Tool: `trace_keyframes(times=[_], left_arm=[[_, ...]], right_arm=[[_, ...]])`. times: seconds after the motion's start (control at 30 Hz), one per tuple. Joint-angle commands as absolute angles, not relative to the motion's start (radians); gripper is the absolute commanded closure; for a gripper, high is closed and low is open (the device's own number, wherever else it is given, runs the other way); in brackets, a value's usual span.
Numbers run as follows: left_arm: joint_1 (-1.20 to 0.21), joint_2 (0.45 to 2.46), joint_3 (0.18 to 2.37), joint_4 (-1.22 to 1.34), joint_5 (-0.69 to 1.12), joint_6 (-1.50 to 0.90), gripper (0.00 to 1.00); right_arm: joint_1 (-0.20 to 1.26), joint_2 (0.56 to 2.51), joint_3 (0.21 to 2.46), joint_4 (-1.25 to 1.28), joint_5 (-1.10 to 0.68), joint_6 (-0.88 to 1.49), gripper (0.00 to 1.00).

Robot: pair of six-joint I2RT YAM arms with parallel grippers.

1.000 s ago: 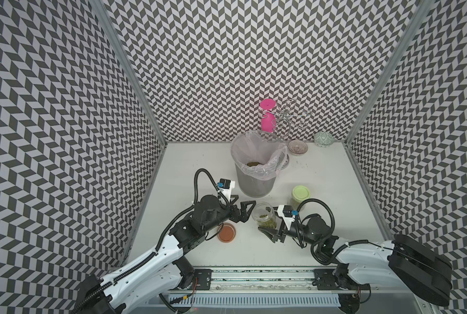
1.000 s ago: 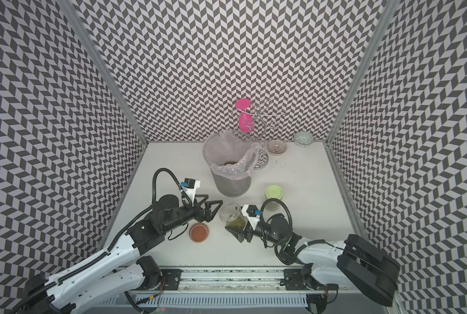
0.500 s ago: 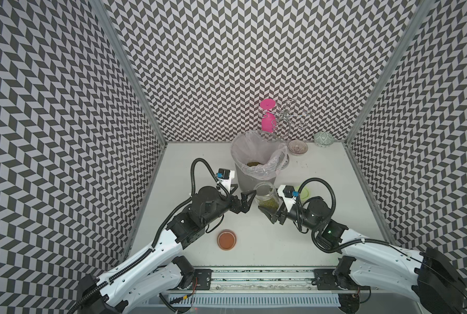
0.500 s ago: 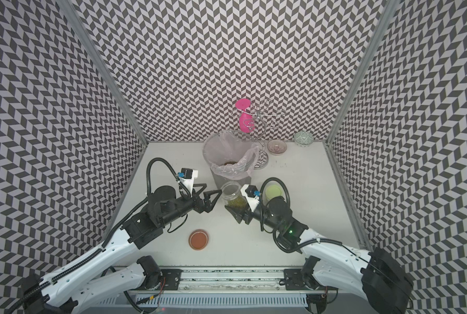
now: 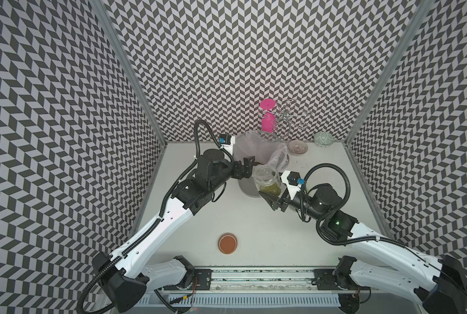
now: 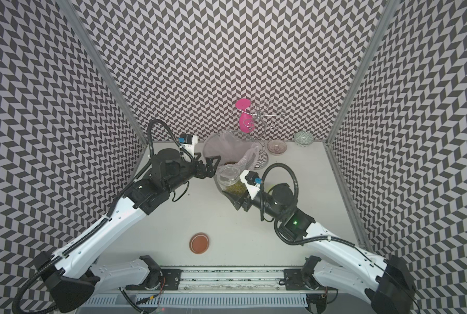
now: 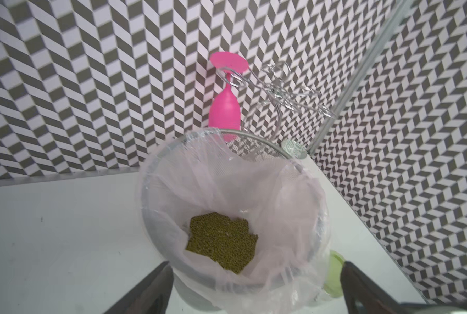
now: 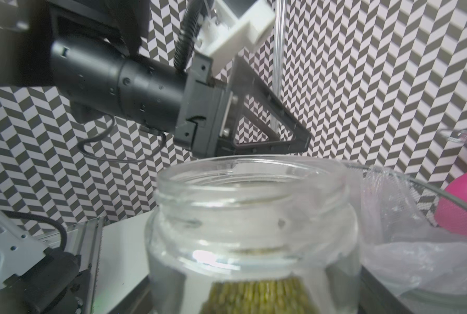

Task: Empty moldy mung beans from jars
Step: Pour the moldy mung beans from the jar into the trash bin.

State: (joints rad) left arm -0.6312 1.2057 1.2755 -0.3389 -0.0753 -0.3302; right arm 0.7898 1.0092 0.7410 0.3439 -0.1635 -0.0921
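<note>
Right wrist view: the right gripper (image 5: 271, 192), mostly open, holds the lidless jar (image 8: 254, 231) roughly upright, mung beans (image 8: 254, 297) at its bottom, just beside the bin (image 5: 247, 188). The pour should tip the mouth toward the bin. The left gripper (image 5: 249, 168) hangs over the bin's rim, wide open and empty.

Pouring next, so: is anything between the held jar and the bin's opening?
The open left tool hangs over the bin's near rim, right beside the jar; a loose liner fold rises there too. The opening itself is uncovered.
</note>
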Motion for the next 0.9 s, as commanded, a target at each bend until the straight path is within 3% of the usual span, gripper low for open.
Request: trace_keyframes(times=[0.0,0.3,0.53,0.87], left_arm=[[-0.602,1.232,1.362,-0.407,-0.072,-0.302,0.04],[-0.518,1.317,1.469,-0.417,-0.008,-0.272,0.07],[-0.479,1.385,1.607,-0.423,0.14,-0.079,0.07],[-0.466,1.582,1.912,-0.667,0.378,0.171,0.11]], right_arm=[[0.73,1.041,0.845,0.44,-0.185,-0.145,0.52],[0.608,1.313,1.112,0.396,-0.249,-0.287,0.51],[0.555,1.485,1.24,0.37,-0.31,-0.406,0.51],[0.431,1.569,1.326,0.345,-0.589,-0.495,0.5]])
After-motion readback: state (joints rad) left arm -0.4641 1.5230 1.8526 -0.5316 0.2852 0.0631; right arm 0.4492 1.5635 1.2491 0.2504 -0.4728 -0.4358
